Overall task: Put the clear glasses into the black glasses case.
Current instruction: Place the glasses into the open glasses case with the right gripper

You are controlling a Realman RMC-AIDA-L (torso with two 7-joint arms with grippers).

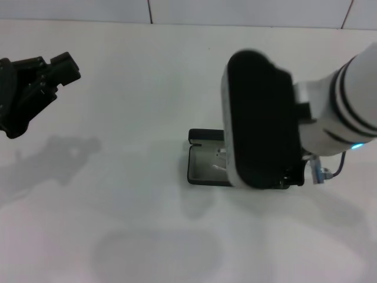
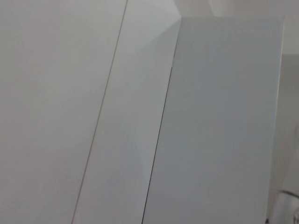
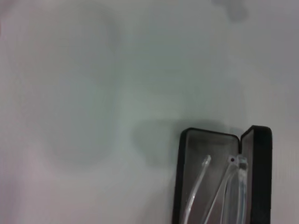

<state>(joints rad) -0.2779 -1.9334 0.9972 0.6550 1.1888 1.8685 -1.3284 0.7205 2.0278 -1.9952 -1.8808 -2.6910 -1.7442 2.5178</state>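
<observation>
Right arm [image 1: 330, 112] hiding black glasses case [image 1: 200, 171], clear glasses [image 3: 219, 191] inside

I see pale grey-white flat wall panels [image 2: 93, 112] split by thin dark seams [image 2: 159, 140]; beside them, a slightly darker rectangular panel [image 2: 224, 121].

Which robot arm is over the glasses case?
The right arm: it hangs over the open black case with the clear glasses inside. The left tool sits far off to the side.

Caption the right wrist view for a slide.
Clear glasses lying inside the open black glasses case on a white table.
</observation>
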